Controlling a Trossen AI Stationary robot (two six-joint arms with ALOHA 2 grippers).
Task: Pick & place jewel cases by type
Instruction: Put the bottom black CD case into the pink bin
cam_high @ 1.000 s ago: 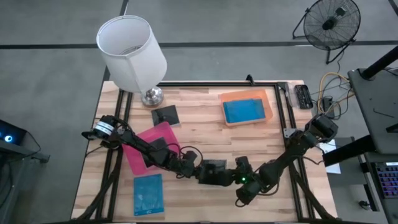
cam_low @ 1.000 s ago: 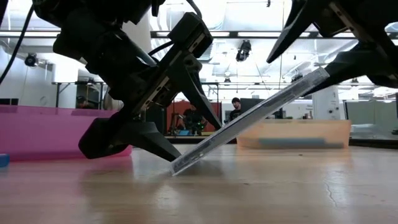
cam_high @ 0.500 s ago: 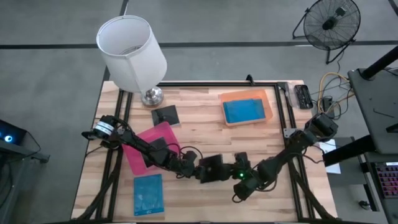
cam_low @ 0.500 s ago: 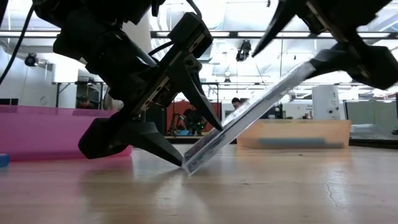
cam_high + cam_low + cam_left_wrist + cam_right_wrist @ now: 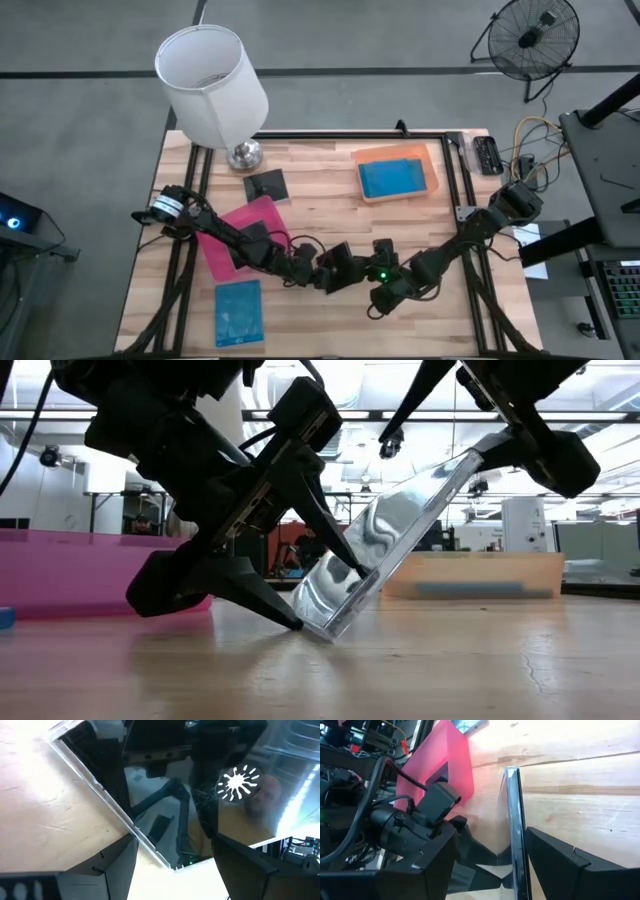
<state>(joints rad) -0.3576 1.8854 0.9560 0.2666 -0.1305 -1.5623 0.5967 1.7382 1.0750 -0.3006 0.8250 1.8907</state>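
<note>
Nearest to us in the low view, a thin, flat, square dark plastic jewel case stands tilted on the wooden table, its lower edge touching the boards. Our right gripper has its upper edge between both fingers, spread much wider than the thin edge. Our left gripper sits with fingers apart at the lower edge, one fingertip on the table beside the case, one against its face; we cannot tell whether it grips.

We judge the case light, stiff, slick and brittle, its glossy face mirroring the room. Edges look the safest place to hold.

Farther off on the high view lie a translucent blue jewel case, a pink plastic tray, another dark grey jewel case, and an orange tray holding a blue case. A white lamp stands beyond.
</note>
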